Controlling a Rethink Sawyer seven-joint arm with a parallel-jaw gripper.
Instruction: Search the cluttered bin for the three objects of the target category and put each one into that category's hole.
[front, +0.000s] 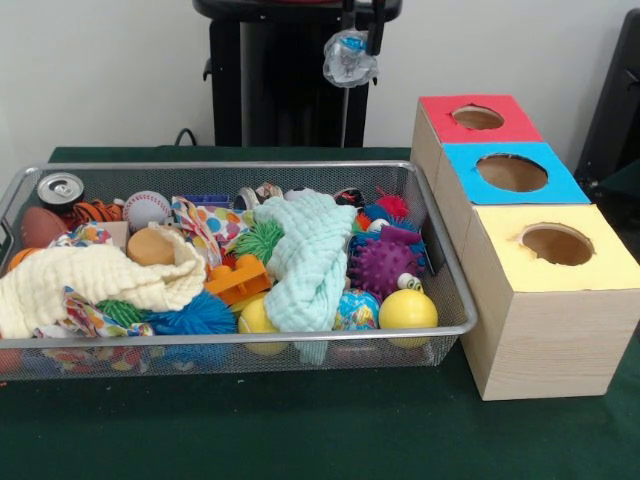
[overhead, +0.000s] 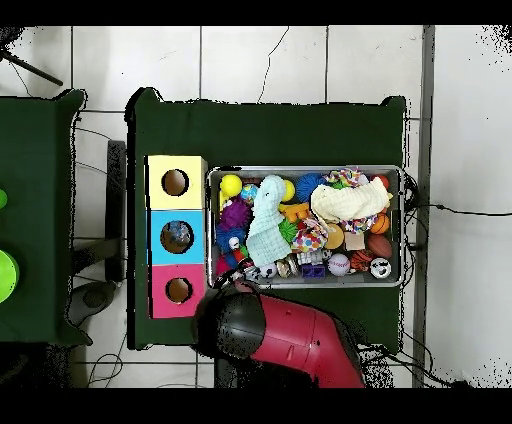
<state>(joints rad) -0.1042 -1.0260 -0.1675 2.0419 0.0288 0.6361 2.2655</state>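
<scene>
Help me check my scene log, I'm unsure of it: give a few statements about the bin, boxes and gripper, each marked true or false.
1. The gripper holds a crumpled clear bottle up above the bin. True.
2. The yellow-topped box stands closest to the robot's pedestal. False: the red-topped box is closest; the yellow one is farthest.
3. A silver can stands in a corner of the bin. True.
4. The mint cloth lies on the table outside the bin. False: it lies in the bin, draped over the toys.
</scene>
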